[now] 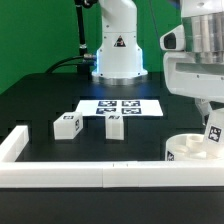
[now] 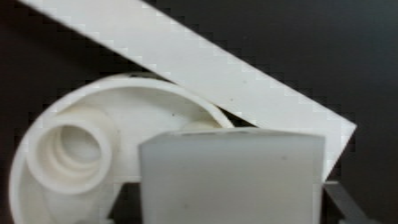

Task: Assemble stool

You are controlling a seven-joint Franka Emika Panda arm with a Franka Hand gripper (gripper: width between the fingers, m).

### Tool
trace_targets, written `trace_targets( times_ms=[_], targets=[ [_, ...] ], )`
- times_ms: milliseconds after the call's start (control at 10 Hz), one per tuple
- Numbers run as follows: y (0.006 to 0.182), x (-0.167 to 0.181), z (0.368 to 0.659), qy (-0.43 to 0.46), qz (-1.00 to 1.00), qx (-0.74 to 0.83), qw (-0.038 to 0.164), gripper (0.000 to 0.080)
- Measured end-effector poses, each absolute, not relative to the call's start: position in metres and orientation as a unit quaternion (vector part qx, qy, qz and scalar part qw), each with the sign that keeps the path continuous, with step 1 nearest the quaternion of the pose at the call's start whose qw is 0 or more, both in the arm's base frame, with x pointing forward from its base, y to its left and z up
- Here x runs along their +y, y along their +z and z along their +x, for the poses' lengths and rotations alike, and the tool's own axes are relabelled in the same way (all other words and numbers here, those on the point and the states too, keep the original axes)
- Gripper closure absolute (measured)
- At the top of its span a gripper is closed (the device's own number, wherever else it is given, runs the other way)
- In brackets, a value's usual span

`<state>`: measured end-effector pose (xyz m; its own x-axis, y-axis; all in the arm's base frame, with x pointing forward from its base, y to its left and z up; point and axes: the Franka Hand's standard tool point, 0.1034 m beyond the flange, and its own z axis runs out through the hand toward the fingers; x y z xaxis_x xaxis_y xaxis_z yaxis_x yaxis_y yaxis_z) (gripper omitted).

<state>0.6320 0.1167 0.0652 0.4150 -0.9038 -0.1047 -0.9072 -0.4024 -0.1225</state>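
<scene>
Presently, the black table (image 1: 40,100) carries all parts. The rail (image 1: 90,175) runs along the front edge and passes just beside the gripper (image 1: 210,125); its corner lies well apart from the gripper, at the exterior view's left. The marker board (image 1: 120,107) lies flat, well apart from the gripper, toward the arm's base. The seat (image 1: 188,150) rests directly beneath the gripper, close against the rail; contact between them cannot be confirmed. The wrist view shows a round socket in the seat's (image 2: 80,145) upper face. The nearer leg (image 1: 113,124) and farther leg (image 1: 68,124) stand well apart from the gripper, in front of the marker board. The gripper is closed narrow on the held leg (image 2: 231,170), which hangs upright over the seat's edge; whether it touches the seat cannot be told.
</scene>
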Motion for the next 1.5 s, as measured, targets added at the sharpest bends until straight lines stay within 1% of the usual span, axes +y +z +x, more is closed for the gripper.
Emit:
trace_targets(
  times_ms=[300, 500, 700, 800, 1300, 1400, 1500],
  targets=[
    [0.066, 0.118, 0.632, 0.025, -0.763, 0.64, 0.085, 0.0462],
    [0.065, 0.119, 0.634, 0.039, -0.655, 0.749, 0.097, 0.0462],
    [0.064, 0.117, 0.639, 0.038, -0.531, 0.834, 0.147, 0.0462],
    [0.064, 0.117, 0.639, 0.04, -0.48, 0.861, 0.166, 0.0462],
    [0.065, 0.117, 0.64, 0.055, -0.392, 0.903, 0.166, 0.0462],
    [0.065, 0.116, 0.641, 0.059, -0.361, 0.914, 0.172, 0.0462],
    [0.065, 0.114, 0.643, 0.059, -0.334, 0.923, 0.183, 0.0462]
  ],
)
